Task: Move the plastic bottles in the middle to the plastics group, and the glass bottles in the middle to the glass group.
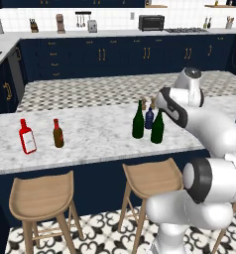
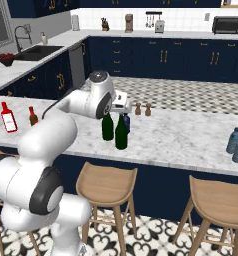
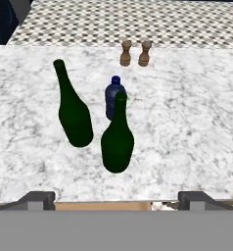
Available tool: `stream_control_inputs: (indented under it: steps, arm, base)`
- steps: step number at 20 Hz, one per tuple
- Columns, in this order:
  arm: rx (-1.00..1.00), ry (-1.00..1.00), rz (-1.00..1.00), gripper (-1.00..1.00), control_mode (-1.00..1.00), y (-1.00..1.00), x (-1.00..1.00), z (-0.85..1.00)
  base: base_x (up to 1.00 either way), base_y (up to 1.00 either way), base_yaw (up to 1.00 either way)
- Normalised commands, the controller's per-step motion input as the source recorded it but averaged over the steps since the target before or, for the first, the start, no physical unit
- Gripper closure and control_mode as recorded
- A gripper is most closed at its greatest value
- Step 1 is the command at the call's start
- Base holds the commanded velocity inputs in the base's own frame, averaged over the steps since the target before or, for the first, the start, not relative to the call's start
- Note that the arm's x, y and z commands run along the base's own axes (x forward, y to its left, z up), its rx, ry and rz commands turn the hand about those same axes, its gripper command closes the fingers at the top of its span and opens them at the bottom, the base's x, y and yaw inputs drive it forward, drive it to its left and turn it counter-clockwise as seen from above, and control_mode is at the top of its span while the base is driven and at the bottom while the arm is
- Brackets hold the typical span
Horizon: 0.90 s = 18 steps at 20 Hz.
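Note:
Two tall dark green glass bottles [image 3: 74, 110] [image 3: 117, 142] stand upright mid-counter, with the small navy plastic bottle [image 3: 113, 95] just behind the nearer one. My gripper [image 3: 117, 200] hovers open above the counter's front edge, short of the bottles and touching none of them. From the left base view, the green bottles [image 1: 138, 121] [image 1: 157, 128] flank the navy bottle [image 1: 149, 119]. The glass group, a red bottle [image 1: 27, 138] and a brown bottle [image 1: 58, 134], stands far left. The plastics group, pale blue bottles [image 2: 233, 141], stands far right.
Two wooden shakers [image 3: 126, 53] [image 3: 145, 53] stand behind the bottles near the counter's far edge. Wooden stools [image 1: 40, 198] [image 1: 152, 181] sit under the marble counter [image 1: 95, 134]. Bare marble lies between the middle bottles and each group.

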Motion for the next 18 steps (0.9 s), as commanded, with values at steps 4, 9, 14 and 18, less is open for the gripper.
stream_control_inputs:
  steps: [4, 9, 14, 18]
  arm:
    - [0.0, 0.0, 0.0, -1.0, -1.0, -0.06, 0.16, -0.37]
    - [0.0, 0.0, 0.0, -1.0, -1.0, -0.01, 0.02, -0.3]
    - [0.0, 0.0, 0.0, -1.0, -1.0, 0.0, 0.02, -0.34]
    - [0.0, -0.04, 0.0, -1.0, -1.0, 0.0, 0.16, -0.27]
  base:
    - [0.0, 0.0, 0.0]
    - [0.0, 0.0, 0.0]
    - [0.0, 0.0, 0.0]
    - [0.0, 0.0, 0.0]
